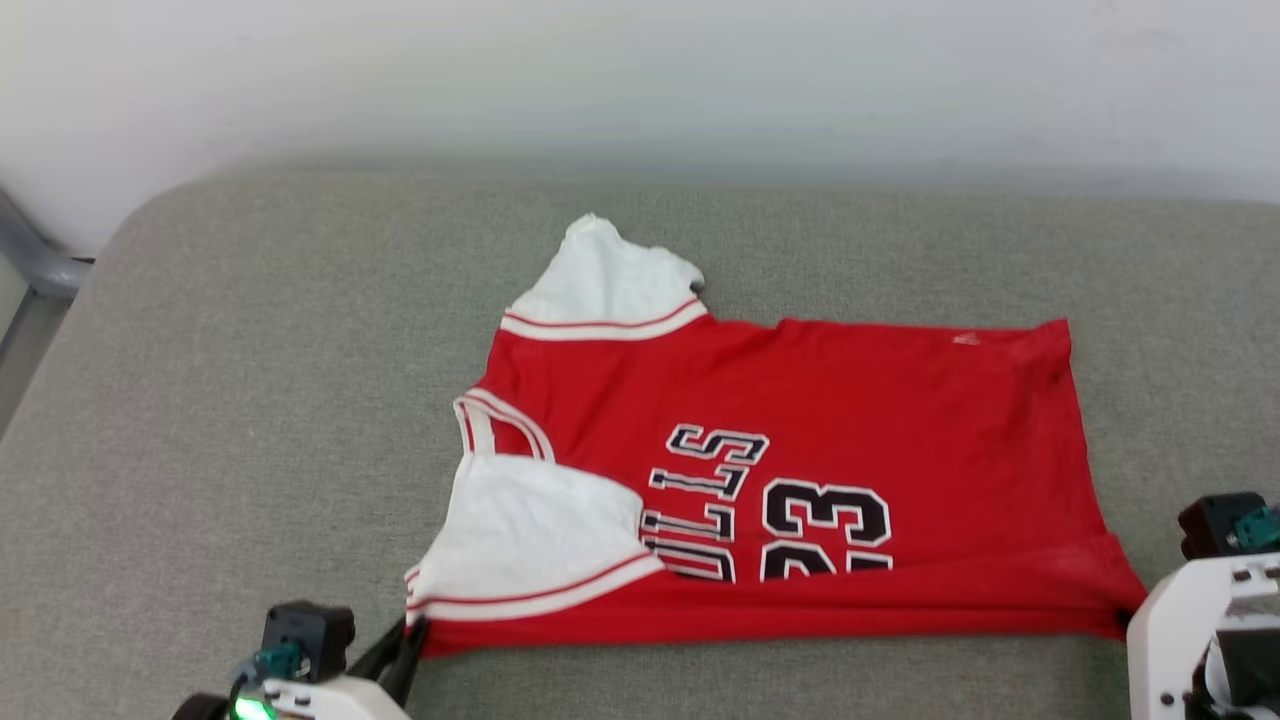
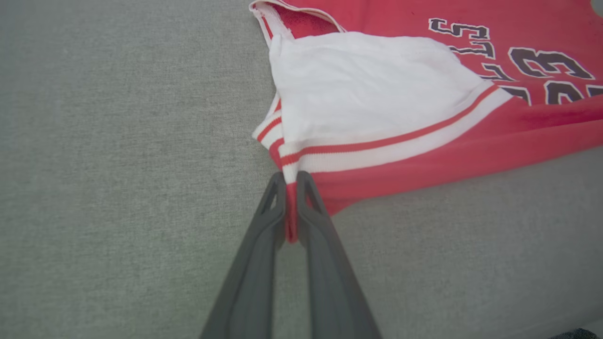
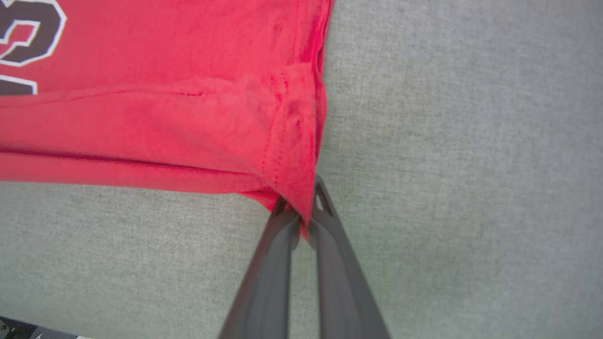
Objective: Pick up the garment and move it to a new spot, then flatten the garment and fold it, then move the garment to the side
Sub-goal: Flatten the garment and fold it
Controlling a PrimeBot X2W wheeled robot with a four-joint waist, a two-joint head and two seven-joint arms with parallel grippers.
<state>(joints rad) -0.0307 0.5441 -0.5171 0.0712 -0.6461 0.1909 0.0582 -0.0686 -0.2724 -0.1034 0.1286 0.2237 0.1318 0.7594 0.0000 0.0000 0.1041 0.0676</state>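
**Shirt lies crosswise on the cushion, one gripper pinching each near corner**

One garment (image 1: 800,450) lies on the grey cushion (image 1: 250,400), about midway between the cushion's back edge and its front edge. Its long axis runs side to side along the cushion. The neck and sleeves point to the cushion's left end and the plain hem to its right end. The front long edge is turned up over the body in a narrow fold, which covers the lower part of the dark lettering (image 1: 770,510), and the letters read sideways.

There are two white sleeves. The far sleeve (image 1: 610,275) sticks out toward the cushion's back. The near sleeve (image 1: 530,530) is folded inward over the red body, with its striped trim toward the cushion's front.

Two grippers are at work, both low at the cushion's front. The left gripper (image 2: 292,176) reaches in from the front-left with its fingers aimed toward the cushion's back. They are closed almost together on a thin strip of red cloth at the corner just below the near sleeve's trim. The right gripper (image 3: 301,193) comes in from the front-right. Its pale forearm stands at the cushion's right front, and its fingers are clamped on the stitched hem corner, where cloth bunches between them.
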